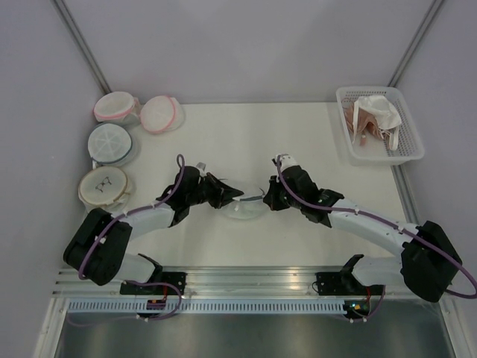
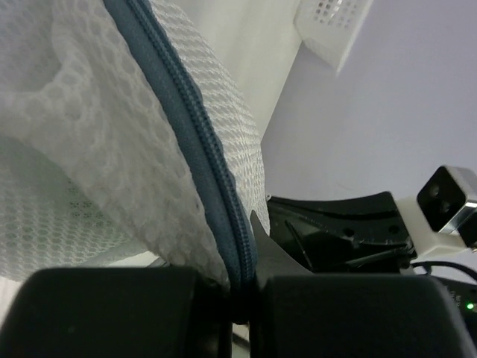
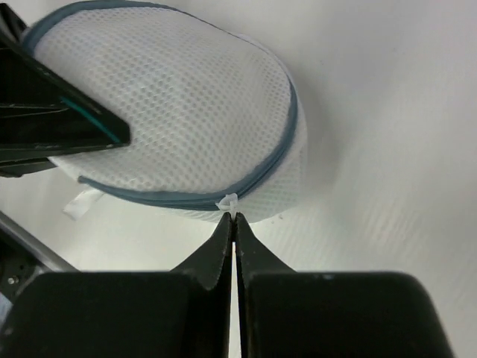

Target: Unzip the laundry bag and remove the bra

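Note:
The laundry bag [image 1: 244, 205], a round white mesh dome with a grey-blue zip rim, lies on the table between my two grippers. My left gripper [image 1: 227, 195] is shut on the bag's zip rim [image 2: 223, 201] at its left side. My right gripper [image 1: 270, 198] is shut on the small white zip pull [image 3: 229, 203] at the bag's right edge, with the bag [image 3: 171, 112] filling the view ahead of its fingertips. The zip looks closed along the rim. The bra is hidden; no mint-green garment shows.
Two pink-rimmed round bags [image 1: 141, 112], a light-blue round bag [image 1: 110, 142] and a beige round bag [image 1: 104, 186] sit at the table's left. A white basket [image 1: 412, 149] with white and pinkish garments stands at the back right. Grey walls close the far side.

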